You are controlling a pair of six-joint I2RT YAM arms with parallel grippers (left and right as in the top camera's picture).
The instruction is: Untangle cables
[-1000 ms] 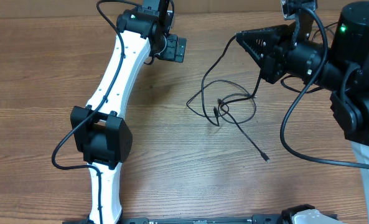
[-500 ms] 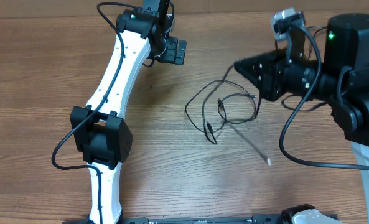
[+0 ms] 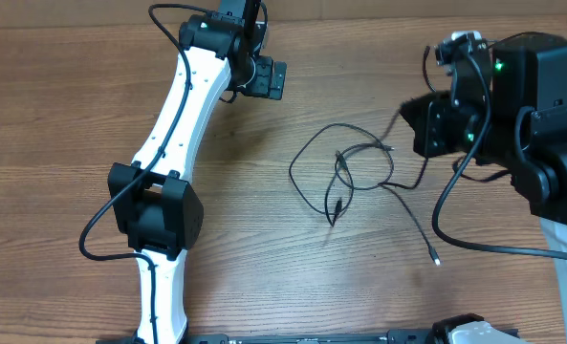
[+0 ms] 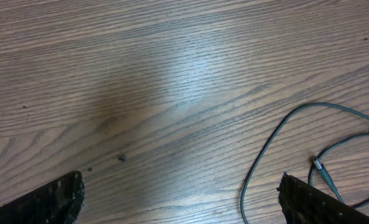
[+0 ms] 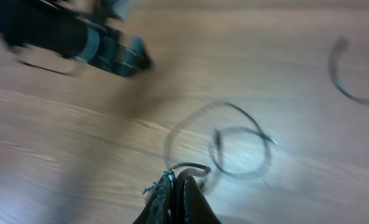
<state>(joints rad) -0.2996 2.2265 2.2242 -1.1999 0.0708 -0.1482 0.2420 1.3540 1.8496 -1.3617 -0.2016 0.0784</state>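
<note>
Pinched fully closed at the right gripper [image 5: 177, 186], on one thin strand of the cables [image 5: 216, 142], judging by the dark cord leaving the tips in the wrist view. Too blurred there for saying exactly which strand. Held off to the right side of the table [image 3: 73, 124], probably in order to draw this strand away from the knot and to open the loops. From above, visible as a faint strand rising from the tangle toward that gripper, with the main bundle lying flat near the middle of the table, in one large loop and some smaller ones crossing inside it. Further out, a loose plug end [image 3: 436, 258] resting alone on the wood, nearer the front edge, apparently free of the crossings. On the other side, spread wide at the left gripper [image 4: 181, 186], with nothing between the jaws, only bare wood. Placed near the far-left edge of the bundle without touching it, perhaps to leave room for the pull and to be ready for pinning a loop. Not yet untangled: several crossings remaining at the center.
</note>
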